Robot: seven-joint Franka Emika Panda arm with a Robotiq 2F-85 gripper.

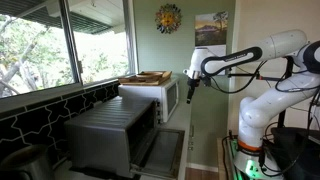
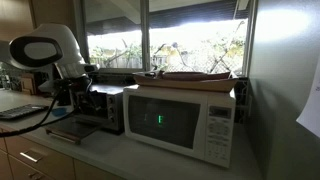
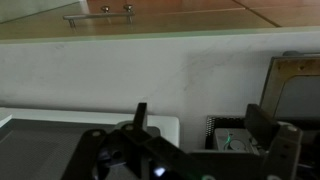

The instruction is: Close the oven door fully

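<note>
Nearest the camera in an exterior view, the oven sits at the near left of the counter. The oven door is dropped fully open, lying about flat out to the oven's right. Just beyond stands the white microwave with a wooden tray on top. The gripper hangs at about the height of the counter top, close to the oven door.

In the wrist view its two dark fingers appear spread apart with nothing between them.

The likely trouble is the route. Reaching the door's free edge takes the arm close past the microwave and tray, so a clip is possible. A lift from one corner could let the fingers slip off. A weak push may also leave the door ajar rather than latched, or slide the oven back.

The wrist camera shows the counter edge, a drawer handle and only part of the oven. The door's handle and hinge cannot be made out. In the backlit exterior view, the arm partly covers the dim oven.
</note>
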